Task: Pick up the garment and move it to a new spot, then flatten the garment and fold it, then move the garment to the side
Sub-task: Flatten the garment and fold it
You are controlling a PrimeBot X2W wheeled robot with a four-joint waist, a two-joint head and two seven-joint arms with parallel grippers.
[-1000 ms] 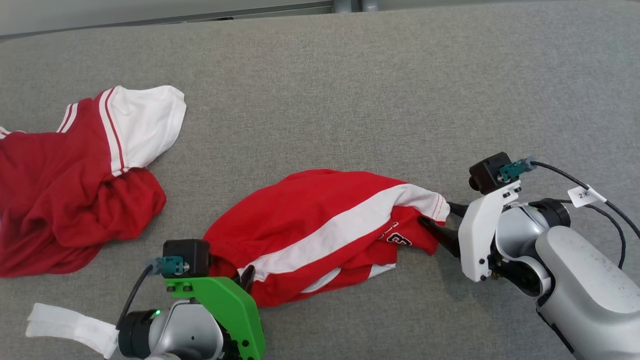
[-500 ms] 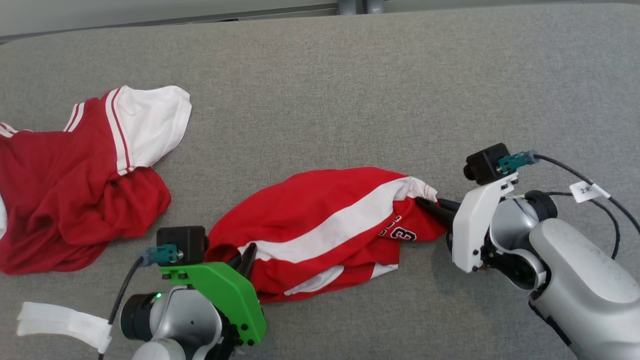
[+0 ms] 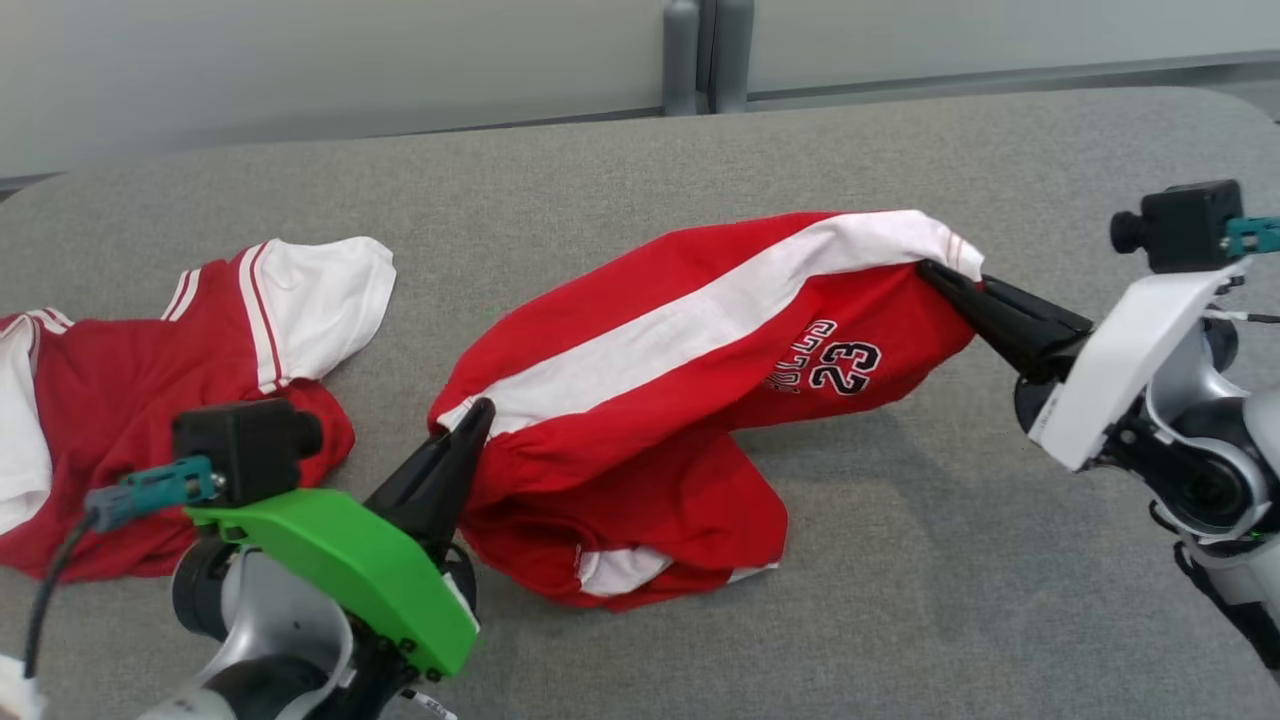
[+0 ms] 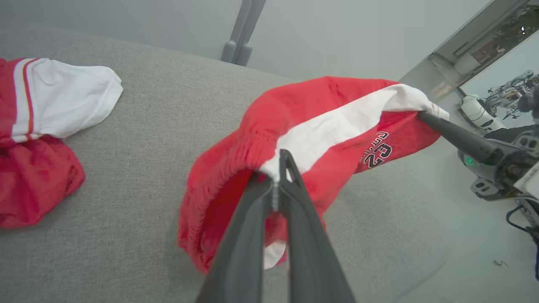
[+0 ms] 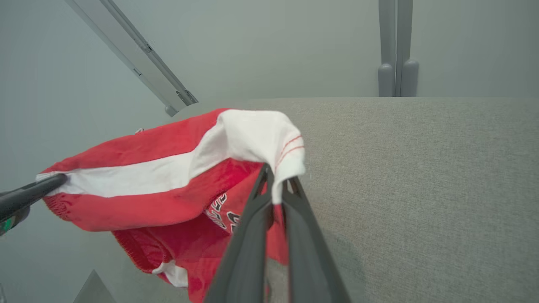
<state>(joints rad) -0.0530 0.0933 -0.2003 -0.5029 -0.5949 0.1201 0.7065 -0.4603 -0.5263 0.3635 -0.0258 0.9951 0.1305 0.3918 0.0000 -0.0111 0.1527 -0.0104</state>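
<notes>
Right now the left gripper [image 3: 478,412] is pinched tight on the garment [image 3: 690,360]. Its two dark fingers are closed on the near end of the white stripe, where it meets the gathered red waistband. In the left wrist view a sliver of white cloth shows squeezed between the fingertips. The right gripper [image 3: 940,272] is clamped on the garment too, at the other end of the same stripe, by a hem with thin red lines of stitching.

Between the two grippers the garment hangs stretched above the middle of the table [image 3: 900,600]. In the head view the stripe slants from lower left to upper right. Below the stripe the red cloth sags, and a black and white "23" under a curved word is printed near the right gripper's end. The lower part droops in folds with a patch of white at the bottom. It seems to rest on the table there, though I cannot tell for sure. A shadow lies on the grey cloth surface beside it.

Behind the left gripper sits a green bracket [image 3: 340,560] carrying a black camera [image 3: 245,445]. To the left of the garment, apart from it, a shirt [image 3: 120,440] lies crumpled on the table. It is dark red, with a white sleeve edged in red and white bands. Beyond the table's far edge stands a pale wall [image 3: 300,70] with a grey post [image 3: 705,55].
</notes>
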